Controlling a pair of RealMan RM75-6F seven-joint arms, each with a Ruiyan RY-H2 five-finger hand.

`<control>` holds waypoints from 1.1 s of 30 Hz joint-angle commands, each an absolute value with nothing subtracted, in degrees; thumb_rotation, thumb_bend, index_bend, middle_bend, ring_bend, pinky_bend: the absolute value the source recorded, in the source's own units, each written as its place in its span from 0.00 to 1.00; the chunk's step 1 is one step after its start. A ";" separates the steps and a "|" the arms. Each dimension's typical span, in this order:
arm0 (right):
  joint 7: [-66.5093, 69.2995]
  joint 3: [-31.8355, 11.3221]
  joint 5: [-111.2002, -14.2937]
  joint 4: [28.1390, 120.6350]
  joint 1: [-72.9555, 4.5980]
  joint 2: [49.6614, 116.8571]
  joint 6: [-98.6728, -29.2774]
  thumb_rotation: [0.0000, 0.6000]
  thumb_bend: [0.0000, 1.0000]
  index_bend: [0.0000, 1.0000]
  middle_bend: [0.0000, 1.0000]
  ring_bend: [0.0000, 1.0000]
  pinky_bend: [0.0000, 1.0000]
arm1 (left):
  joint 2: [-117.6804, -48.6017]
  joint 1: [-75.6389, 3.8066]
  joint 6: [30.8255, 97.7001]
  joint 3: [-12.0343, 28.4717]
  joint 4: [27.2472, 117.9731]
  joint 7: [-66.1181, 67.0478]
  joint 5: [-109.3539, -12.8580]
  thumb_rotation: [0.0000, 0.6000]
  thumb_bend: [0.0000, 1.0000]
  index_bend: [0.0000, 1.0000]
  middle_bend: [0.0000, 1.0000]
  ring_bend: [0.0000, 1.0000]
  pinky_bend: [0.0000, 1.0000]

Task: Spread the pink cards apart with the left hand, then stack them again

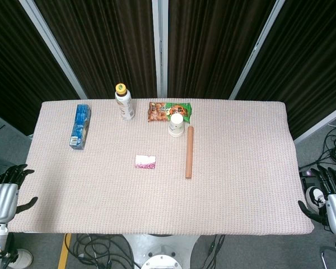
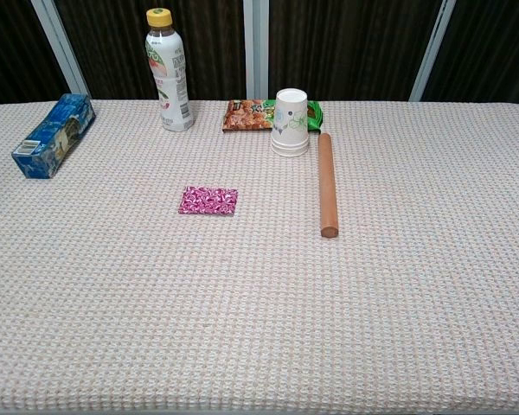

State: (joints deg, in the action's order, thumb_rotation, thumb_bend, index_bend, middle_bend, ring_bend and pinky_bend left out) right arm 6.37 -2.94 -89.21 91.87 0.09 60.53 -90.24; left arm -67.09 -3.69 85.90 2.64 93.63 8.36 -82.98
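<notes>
The pink cards [image 1: 145,161] lie as a single squared stack near the centre of the bench [image 1: 241,190], slightly left of the middle of the head view. In the chest view the stack [image 2: 208,200] sits in the upper-middle area of the frame, flat on the woven cloth.

The left hand [image 1: 5,193] is at the lower left corner of the head view, off the left edge of the bench and level with its near side. Its dark fingers [image 1: 14,172] are spread apart and hold nothing. The cards are well apart from these fingers, up and to the right of them, with bare cloth between.

The right hand [image 1: 331,196] is at the lower right corner of the head view, beyond the right edge of the bench. Its fingers [image 1: 327,175] are likewise spread and hold nothing. Neither hand appears in the chest view.

Other items on the bench:
- A wooden rolling pin [image 1: 189,152] lies just right of the cards, lengthwise toward the far edge.
- A stack of paper cups [image 1: 176,124] stands inverted at the pin's far end.
- A snack packet [image 1: 162,111] lies behind the cups.
- A bottle [image 1: 124,102] with a yellow cap stands upright left of the packet.
- A blue carton [image 1: 79,125] lies in the upper left area.
</notes>
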 commanded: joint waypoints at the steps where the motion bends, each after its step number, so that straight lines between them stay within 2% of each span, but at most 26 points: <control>1: 6.37 -3.08 -89.04 91.75 -0.13 60.65 -89.95 0.85 0.16 0.12 0.07 0.00 0.00 | -67.13 -3.79 85.62 2.78 93.82 8.78 -82.59 1.00 0.21 0.32 0.28 0.17 0.28; 18: 7.80 -3.04 -89.11 90.50 -0.03 61.07 -90.25 0.84 0.16 0.12 0.07 0.00 0.00 | -66.90 -3.82 85.72 2.64 94.32 8.85 -83.21 1.00 0.20 0.32 0.28 0.17 0.28; 23: 7.75 -3.25 -89.07 90.51 -0.21 60.87 -90.21 0.84 0.16 0.12 0.07 0.00 0.00 | -66.41 -6.30 83.39 3.29 93.32 7.59 -84.96 1.00 0.20 0.32 0.29 0.18 0.29; 24: 7.69 -3.30 -89.10 90.58 -0.28 60.80 -90.19 0.85 0.16 0.12 0.07 0.00 0.00 | -66.38 -7.09 82.87 3.65 93.03 7.48 -85.43 1.00 0.20 0.32 0.31 0.20 0.31; 29: 7.17 -3.42 -89.22 90.94 -0.64 60.60 -89.87 0.84 0.16 0.12 0.07 0.00 0.00 | -66.72 -13.16 78.29 5.02 90.36 4.75 -90.14 1.00 0.20 0.32 0.49 0.43 0.56; 31: 6.82 -3.36 -89.24 91.07 -0.67 60.61 -89.80 0.85 0.16 0.12 0.07 0.00 0.00 | -67.02 -16.59 74.86 5.28 88.97 3.59 -92.12 1.00 0.21 0.32 0.54 0.53 0.67; 33: 6.58 -3.32 -89.09 91.21 -0.60 60.58 -89.77 0.85 0.16 0.12 0.07 0.00 0.00 | -67.58 -20.19 70.78 5.39 87.52 2.52 -93.56 1.00 0.24 0.32 0.58 0.58 0.76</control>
State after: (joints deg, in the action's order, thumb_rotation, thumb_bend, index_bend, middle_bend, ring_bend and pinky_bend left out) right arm 6.63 -3.33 -89.13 91.18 -0.62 60.59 -89.79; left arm -66.91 -15.81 75.47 4.86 89.75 4.41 -90.99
